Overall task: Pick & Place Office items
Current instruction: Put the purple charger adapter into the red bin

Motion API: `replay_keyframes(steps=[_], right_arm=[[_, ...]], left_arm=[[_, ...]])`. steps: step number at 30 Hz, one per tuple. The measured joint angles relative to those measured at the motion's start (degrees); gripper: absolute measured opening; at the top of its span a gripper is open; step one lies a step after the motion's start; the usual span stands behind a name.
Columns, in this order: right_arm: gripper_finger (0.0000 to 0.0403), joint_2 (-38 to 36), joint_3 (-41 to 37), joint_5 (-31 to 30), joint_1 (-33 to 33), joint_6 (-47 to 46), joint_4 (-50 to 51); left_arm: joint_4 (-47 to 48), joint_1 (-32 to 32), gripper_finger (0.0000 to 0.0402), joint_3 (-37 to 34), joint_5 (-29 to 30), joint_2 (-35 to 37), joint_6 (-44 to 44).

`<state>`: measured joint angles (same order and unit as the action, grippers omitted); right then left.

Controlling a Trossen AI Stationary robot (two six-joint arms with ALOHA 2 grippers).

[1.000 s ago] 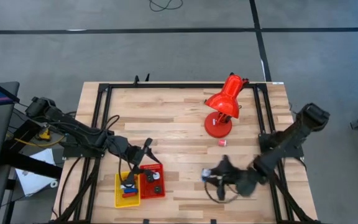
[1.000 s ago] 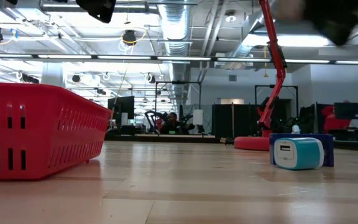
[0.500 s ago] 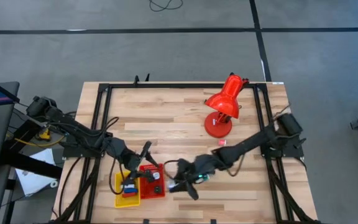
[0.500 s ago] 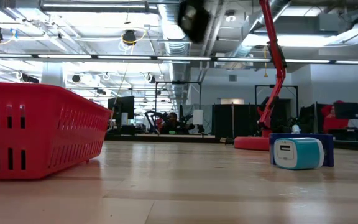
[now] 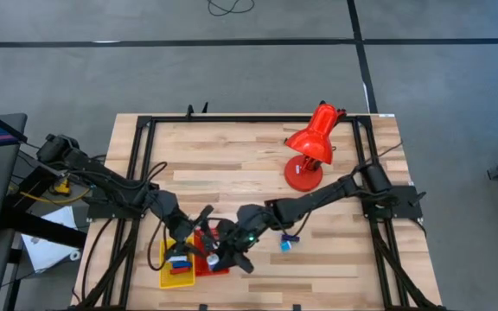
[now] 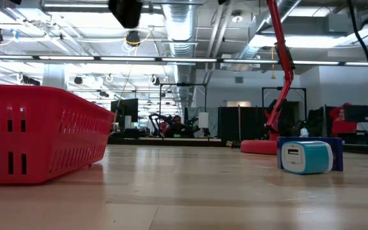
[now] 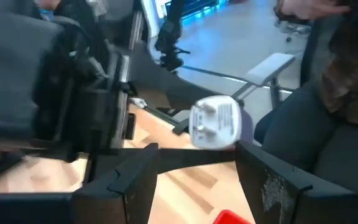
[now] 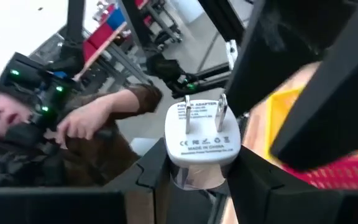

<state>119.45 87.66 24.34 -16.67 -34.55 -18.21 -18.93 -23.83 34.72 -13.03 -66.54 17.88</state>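
Note:
My right gripper (image 5: 224, 256) reaches across from the right and hangs over the red tray (image 5: 201, 267), shut on a white two-prong plug adapter (image 8: 202, 140). The same adapter (image 7: 215, 123) shows in the left wrist view, beyond my left gripper (image 5: 204, 221). That gripper is open and holds nothing, above the yellow tray (image 5: 166, 262) and the red one. Small blue and red pieces (image 5: 180, 266) lie in the yellow tray. A blue-and-white charger block (image 5: 285, 244) rests on the tabletop to the right of the trays. My right gripper pinches the adapter's body between its two fingers (image 8: 156, 167), one on each side just below the pronged face (image 8: 201, 144). The fingers reach nearly level from the table's right. The adapter is lifted clear above the red tray, and its prongs show to the wrist camera.
A large red desk lamp (image 5: 311, 149) stands at the far right. Black frame rails (image 5: 145, 164) run along the table's sides. In the low view the red tray's wall (image 6: 37, 134) fills the left. A person's sleeve and hand (image 8: 98, 124) show beyond the table.
My right gripper has swept a long way from the near right part of the table toward its left edge, ending over the red tray, and has turned on the way. My left gripper has stayed in place but rolled a little. The charger block has not moved.

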Motion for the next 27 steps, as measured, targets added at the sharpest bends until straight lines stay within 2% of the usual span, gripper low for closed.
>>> replay_keyframes(steps=[5,9,17,27], right_arm=[[0.0115,1.7,2.3,0.9,0.6,-0.2,2.3],[0.0115,1.8,2.2,0.2,1.3,-0.1,2.3],[0.0115,1.6,2.2,-0.2,2.3,-1.2,4.8],[0.0115,1.6,2.2,1.4,2.6,-1.4,5.9]], left_arm=[[0.9,0.2,0.0205,0.0,-1.0,-0.1,-0.1],[0.5,0.2,0.0205,0.0,-5.2,-0.6,-0.3],[-0.5,1.1,0.0205,0.0,-5.0,-4.0,-1.9],[1.3,1.1,0.0192,0.0,-6.4,-4.1,-2.9]])
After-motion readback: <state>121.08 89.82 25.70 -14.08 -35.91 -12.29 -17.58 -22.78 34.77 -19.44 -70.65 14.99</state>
